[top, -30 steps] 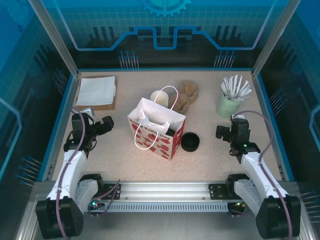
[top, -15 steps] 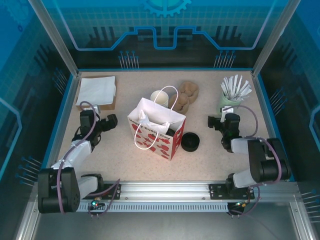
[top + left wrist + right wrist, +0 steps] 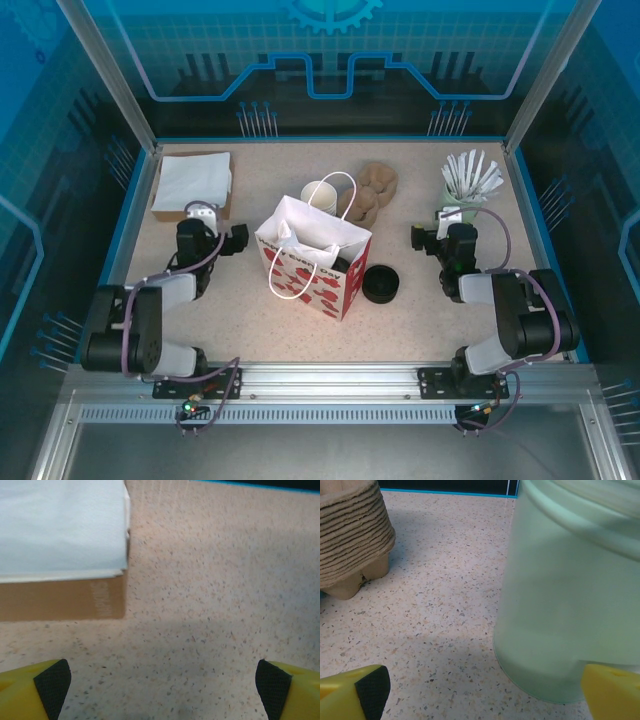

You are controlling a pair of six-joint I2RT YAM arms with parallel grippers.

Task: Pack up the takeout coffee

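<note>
While both sets of jaws stand wide open and empty above the tabletop, the cup sits upright just behind the bag, between the two sets, farther out than either and touching neither. The left jaws face the napkins on their brown box, and the cup is off to their right. The right jaws face the mint cup, with the carrier ahead to their left and the cup just beyond it.
</note>
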